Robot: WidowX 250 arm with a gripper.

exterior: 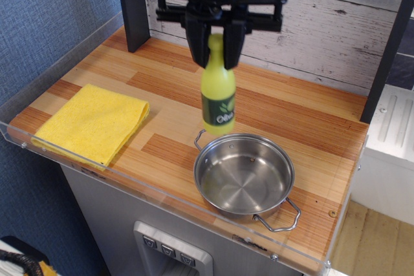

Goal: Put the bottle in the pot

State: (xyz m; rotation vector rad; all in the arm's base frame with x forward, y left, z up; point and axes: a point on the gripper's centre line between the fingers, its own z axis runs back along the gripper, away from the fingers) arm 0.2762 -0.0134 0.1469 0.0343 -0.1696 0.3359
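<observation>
The yellow-green bottle [218,95] with a dark green "Olive" label hangs upright in the air, held by its neck and cap. My black gripper [217,48] is shut on the bottle's top. The bottle's base is above the table, just beyond the far left rim of the pot [244,173]. The pot is a shallow shiny steel pan with two wire loop handles, standing near the table's front edge. It holds nothing.
A folded yellow cloth [92,121] lies at the left of the wooden table [310,127]. A clear plastic guard [97,174] runs along the left and front edges. A dark post [132,4] stands at the back left, before a plank wall.
</observation>
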